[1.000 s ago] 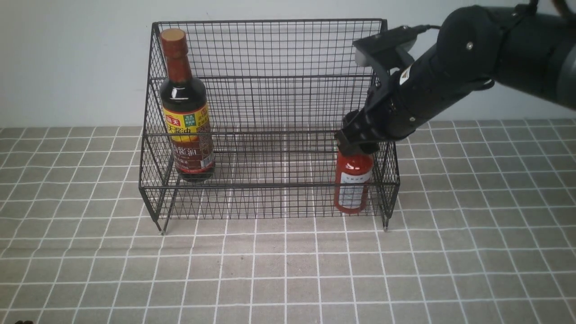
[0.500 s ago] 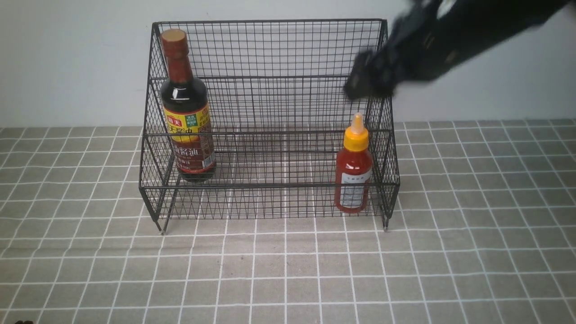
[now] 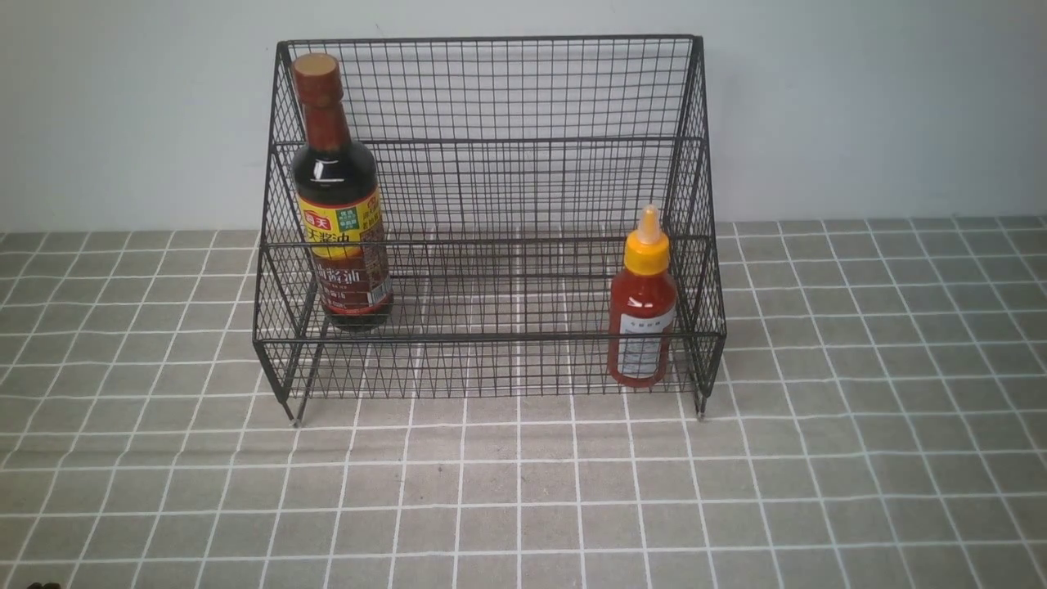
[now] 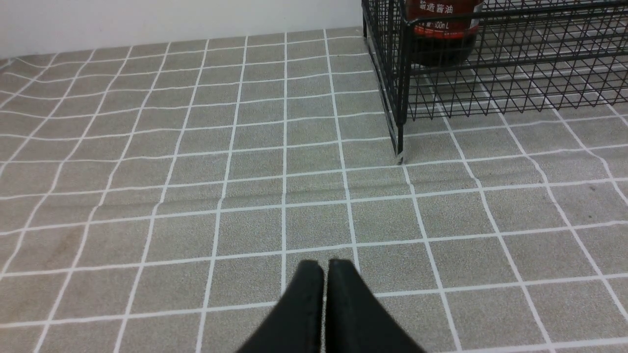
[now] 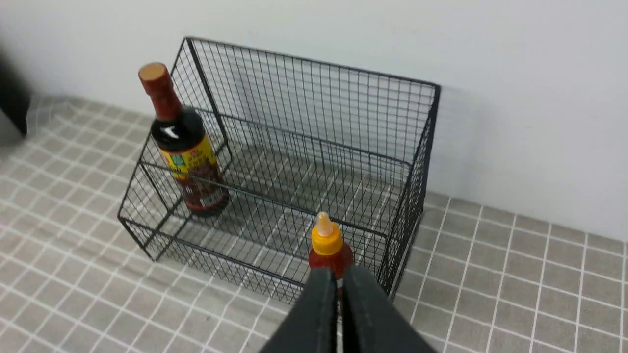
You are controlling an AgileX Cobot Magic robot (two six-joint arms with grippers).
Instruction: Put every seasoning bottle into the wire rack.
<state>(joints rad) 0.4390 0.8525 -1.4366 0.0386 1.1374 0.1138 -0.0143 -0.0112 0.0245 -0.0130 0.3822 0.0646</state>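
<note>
The black wire rack (image 3: 491, 335) stands at the back of the table against the wall. The tall dark soy sauce bottle (image 3: 339, 229) stands upright inside it at the left end. The small red sauce bottle (image 3: 642, 319) with the yellow nozzle cap stands upright in the lower tier at the right end. Neither arm shows in the front view. My left gripper (image 4: 325, 264) is shut and empty, low over the cloth, in front of the rack's left foot (image 4: 400, 152). My right gripper (image 5: 340, 272) is shut and empty, raised and drawn back from the red sauce bottle (image 5: 327, 245).
A grey cloth with white grid lines (image 3: 523, 491) covers the table, slightly wrinkled near the rack's left foot. A plain white wall (image 3: 123, 106) rises right behind the rack. A dark blurred shape (image 5: 12, 105) sits at the edge of the right wrist view.
My right gripper let go of the red sauce bottle's cap, rose up and back out of the front view, and closed. The bottle stayed standing in the rack.
</note>
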